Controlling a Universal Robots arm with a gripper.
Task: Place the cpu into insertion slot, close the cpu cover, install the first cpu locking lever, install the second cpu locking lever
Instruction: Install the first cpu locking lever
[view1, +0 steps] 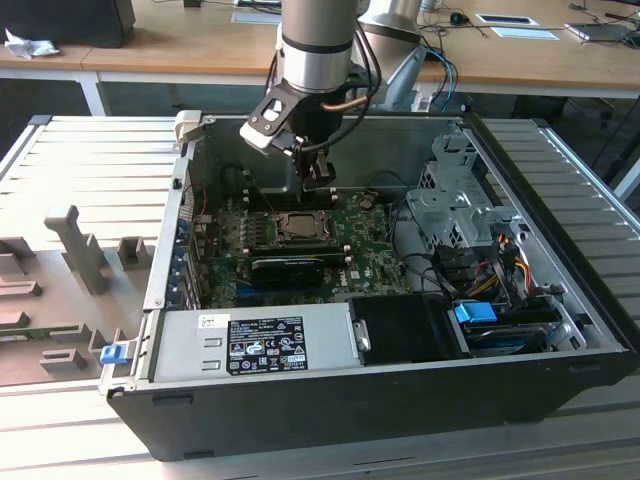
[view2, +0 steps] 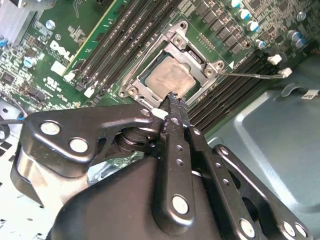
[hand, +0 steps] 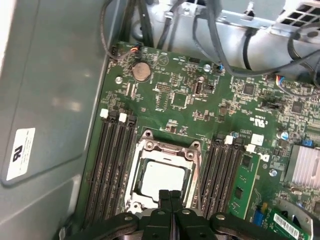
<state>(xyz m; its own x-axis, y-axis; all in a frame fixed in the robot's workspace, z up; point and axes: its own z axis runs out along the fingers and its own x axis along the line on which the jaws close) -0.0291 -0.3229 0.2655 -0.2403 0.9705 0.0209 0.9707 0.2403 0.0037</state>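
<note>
First wrist view: the hand (hand: 170, 193), fingers pressed together and empty, hovers over the cpu (hand: 162, 176) edge.

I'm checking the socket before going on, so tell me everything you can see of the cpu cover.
The cpu cover is a thin square frame of dull silver metal with a large window cut in its middle. It lies flat and closed on the green motherboard, between the banks of black memory slots. The cpu shows grey through the window. The shut pincer hangs at the cover's edge; whether it touches cannot be told.
</note>
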